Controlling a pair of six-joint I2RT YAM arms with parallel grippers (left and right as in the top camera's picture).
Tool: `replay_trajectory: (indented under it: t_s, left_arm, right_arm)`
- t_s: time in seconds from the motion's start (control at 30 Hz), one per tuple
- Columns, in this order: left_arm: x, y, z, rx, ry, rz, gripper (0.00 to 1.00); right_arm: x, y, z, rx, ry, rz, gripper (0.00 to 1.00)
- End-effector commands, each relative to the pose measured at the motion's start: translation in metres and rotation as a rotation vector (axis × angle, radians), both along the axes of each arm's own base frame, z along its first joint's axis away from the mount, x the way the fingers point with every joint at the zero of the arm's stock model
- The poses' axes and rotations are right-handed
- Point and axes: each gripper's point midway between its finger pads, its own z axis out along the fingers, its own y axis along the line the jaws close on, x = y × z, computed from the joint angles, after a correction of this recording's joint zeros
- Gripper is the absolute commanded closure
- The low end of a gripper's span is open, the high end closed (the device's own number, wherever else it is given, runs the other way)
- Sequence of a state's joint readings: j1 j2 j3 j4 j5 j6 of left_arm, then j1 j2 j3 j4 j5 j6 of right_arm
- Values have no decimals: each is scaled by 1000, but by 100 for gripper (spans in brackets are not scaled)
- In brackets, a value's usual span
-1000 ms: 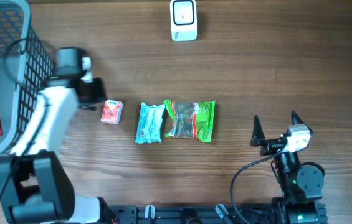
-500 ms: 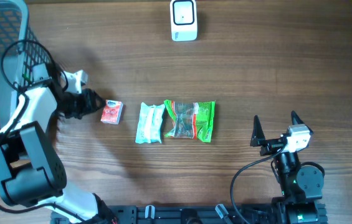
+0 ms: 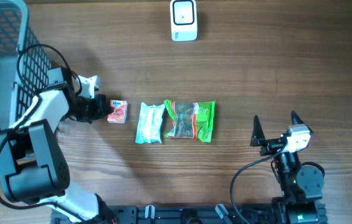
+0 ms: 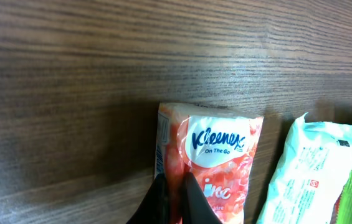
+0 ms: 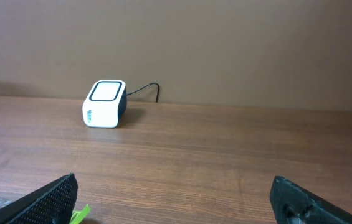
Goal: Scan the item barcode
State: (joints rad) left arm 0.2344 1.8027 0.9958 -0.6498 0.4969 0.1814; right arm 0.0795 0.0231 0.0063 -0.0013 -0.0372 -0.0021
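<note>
Left end effector [image 3: 104, 111] has its fingers pressed together at the near left edge of the red Kleenex tissue pack [image 3: 118, 111], which lies flat on the worktop [image 3: 275, 68] left of centre in the overhead view; whether any wrapper is pinched cannot be told. Right end effector [image 3: 275, 122] sits at the lower right with its fingers wide apart, holding nothing. A white scanner [image 3: 183, 20] stands at the top centre.

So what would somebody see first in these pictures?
The red Kleenex pack lies left of centre, with the left gripper pinched shut on its end. Beside it lie a pale blue packet and a green packet, and a white scanner sits at the far edge.
</note>
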Motion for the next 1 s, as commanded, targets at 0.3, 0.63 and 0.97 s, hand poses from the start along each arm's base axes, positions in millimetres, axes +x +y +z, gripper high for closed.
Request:
replay_trajectory:
  t_s: [0.3,0.63,0.97]
  left_arm:
    - [1,3,91,383,-155,169,96]
    - [-10,-32,94,987,-269,124,96]
    - [-9,-47,32,1078,-168,-2,96]
  right_arm:
    - [0,2,1,3,-3,10,0]
    - [0,2,1,3,-3,10,0]
    - [0,2,1,3,-3,10,0]
